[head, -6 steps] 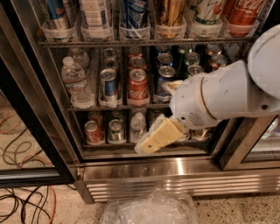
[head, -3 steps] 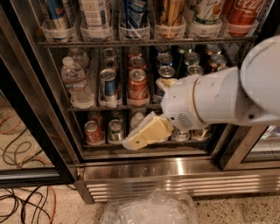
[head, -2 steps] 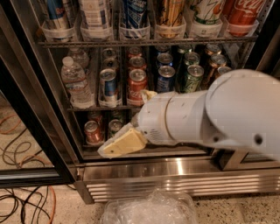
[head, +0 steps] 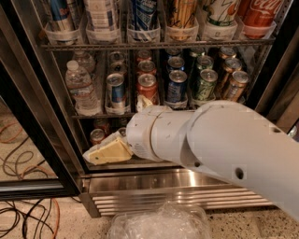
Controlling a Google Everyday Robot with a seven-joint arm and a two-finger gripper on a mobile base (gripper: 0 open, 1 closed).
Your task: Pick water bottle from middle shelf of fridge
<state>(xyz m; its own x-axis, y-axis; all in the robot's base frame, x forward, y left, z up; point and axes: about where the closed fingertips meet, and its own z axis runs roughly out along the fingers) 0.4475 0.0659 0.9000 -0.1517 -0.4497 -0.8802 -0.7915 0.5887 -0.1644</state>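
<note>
The fridge [head: 140, 184] stands open before me with wire racks and a stainless steel base. The water bottle [head: 80, 88] is clear and ribbed with a white cap; it stands upright at the left end of the middle shelf [head: 88, 115], beside lanes of soda cans [head: 147, 87]. My gripper [head: 105, 153] is cream-coloured, at the end of my big white arm [head: 219, 140]. It sits low in front of the bottom shelf, below and slightly right of the bottle, apart from it and holding nothing.
The top rack holds tall cans [head: 144, 14] in clear trays. The black door frame [head: 28, 116] runs down the left. Cables [head: 23, 219] lie on the floor at the left, and crumpled clear plastic [head: 159, 224] lies at the bottom.
My arm has swung left across the fridge front. The gripper has moved from the lower right of the shelves to the lower left, closer to the bottle's column.
</note>
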